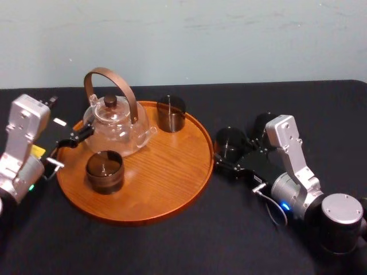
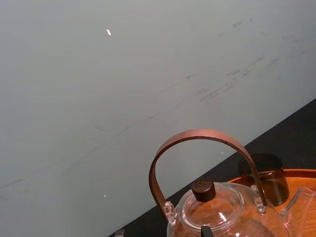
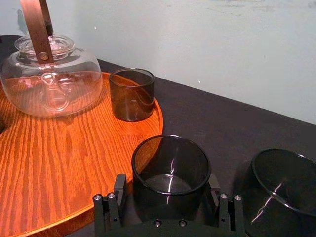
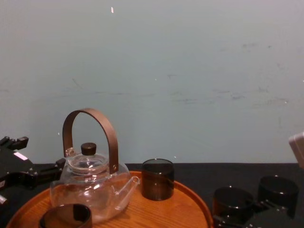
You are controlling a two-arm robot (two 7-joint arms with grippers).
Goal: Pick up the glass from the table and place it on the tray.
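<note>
A dark smoked glass (image 1: 229, 142) stands on the black table (image 1: 172, 246), just off the right rim of the round wooden tray (image 1: 166, 172). My right gripper (image 1: 226, 156) is open around this glass (image 3: 170, 168), one finger (image 3: 120, 186) to each side, low on its wall. In the chest view the same glass (image 4: 232, 202) sits at table level, lower right. My left gripper (image 1: 66, 150) rests open at the tray's left edge, beside the teapot (image 1: 117, 123).
A second dark glass (image 1: 265, 122) stands on the table close behind the one between my right gripper's open fingers. On the tray are the glass teapot with its tall brown handle, one dark glass (image 1: 171, 113) at the back and another (image 1: 104, 171) at the front left. The tray's middle and right are bare wood.
</note>
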